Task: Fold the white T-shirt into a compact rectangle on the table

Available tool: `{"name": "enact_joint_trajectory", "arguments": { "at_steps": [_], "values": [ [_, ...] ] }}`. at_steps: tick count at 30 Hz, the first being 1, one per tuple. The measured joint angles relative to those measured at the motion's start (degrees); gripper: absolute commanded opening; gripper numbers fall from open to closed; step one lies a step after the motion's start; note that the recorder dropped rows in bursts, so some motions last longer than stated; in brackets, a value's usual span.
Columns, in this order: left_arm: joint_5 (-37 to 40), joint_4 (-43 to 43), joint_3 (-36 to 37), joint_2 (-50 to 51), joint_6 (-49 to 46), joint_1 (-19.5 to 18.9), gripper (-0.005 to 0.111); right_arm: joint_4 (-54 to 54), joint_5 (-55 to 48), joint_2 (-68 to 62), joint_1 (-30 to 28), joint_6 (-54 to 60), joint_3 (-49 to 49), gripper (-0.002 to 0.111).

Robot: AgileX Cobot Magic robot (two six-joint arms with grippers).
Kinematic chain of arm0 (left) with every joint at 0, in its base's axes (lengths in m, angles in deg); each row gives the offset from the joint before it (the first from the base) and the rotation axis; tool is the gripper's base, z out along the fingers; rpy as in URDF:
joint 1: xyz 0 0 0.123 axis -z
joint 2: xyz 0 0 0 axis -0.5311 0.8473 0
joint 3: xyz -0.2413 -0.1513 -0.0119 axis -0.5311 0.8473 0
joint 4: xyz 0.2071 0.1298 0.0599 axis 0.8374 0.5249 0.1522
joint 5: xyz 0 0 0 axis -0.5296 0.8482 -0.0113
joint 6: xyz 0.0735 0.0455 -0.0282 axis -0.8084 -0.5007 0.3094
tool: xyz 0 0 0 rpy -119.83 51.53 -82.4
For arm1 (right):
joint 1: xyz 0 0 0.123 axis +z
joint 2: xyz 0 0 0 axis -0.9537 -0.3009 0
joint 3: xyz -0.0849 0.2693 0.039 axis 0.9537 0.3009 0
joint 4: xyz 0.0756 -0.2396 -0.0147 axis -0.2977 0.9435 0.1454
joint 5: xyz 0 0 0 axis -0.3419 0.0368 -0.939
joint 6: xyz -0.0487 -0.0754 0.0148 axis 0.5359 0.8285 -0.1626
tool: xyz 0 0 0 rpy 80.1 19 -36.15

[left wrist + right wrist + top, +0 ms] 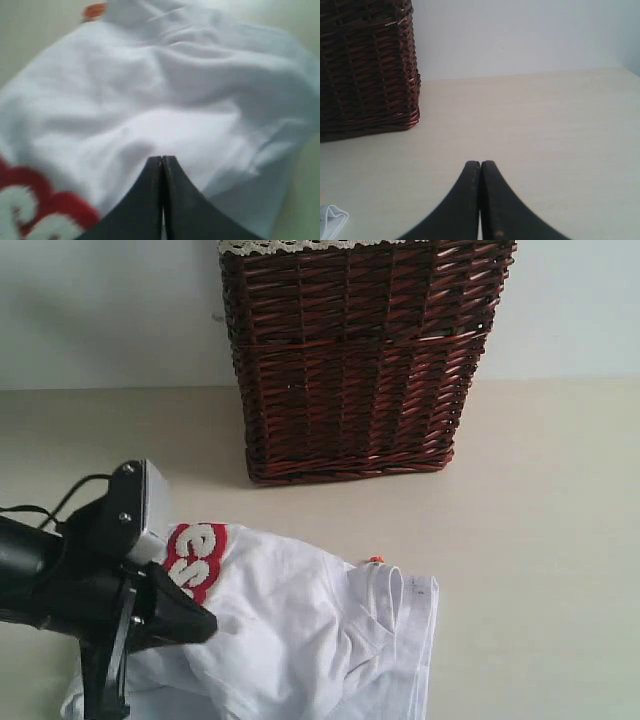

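In the exterior view the left gripper [203, 625] covered part of the white T-shirt [310, 640], whose lower edge ran out of frame. The shirt lay crumpled on the desk [530, 540] beneath and ahead of that gripper, which was pressed together with no cloth visibly pinched. A wicker basket [360, 360] stood beyond. Only the right wrist view showed the right gripper [480, 163], likewise pressed together, over the desk.

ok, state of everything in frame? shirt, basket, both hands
shirt: crumpled on the table, no neat rectangle yet, red lettering partly showing.
basket: upright, behind the shirt.
left hand: shut, over the shirt, no cloth seen in it.
right hand: shut, empty, over bare table.
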Motion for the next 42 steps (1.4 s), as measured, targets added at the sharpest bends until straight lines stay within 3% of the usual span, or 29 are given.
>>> {"name": "enact_joint_trajectory", "arguments": {
  "at_steps": [8,21,28,36,42],
  "values": [
    [8.0,-0.1,0.0,1.2,-1.0,5.3,0.0,0.0,0.0,0.0,0.0,0.0,0.0,0.0],
    [6.2,0.8,-0.4,6.9,-1.2,15.4,0.0,0.0,0.0,0.0,0.0,0.0,0.0,0.0],
    [6.0,0.7,-4.6,10.1,1.1,19.2,0.0,0.0,0.0,0.0,0.0,0.0,0.0,0.0],
    [5.7,4.0,-9.5,8.3,12.5,16.8,0.0,0.0,0.0,0.0,0.0,0.0,0.0,0.0],
    [4.6,6.4,-9.6,8.0,15.8,14.9,0.0,0.0,0.0,0.0,0.0,0.0,0.0,0.0]
  ]
}}
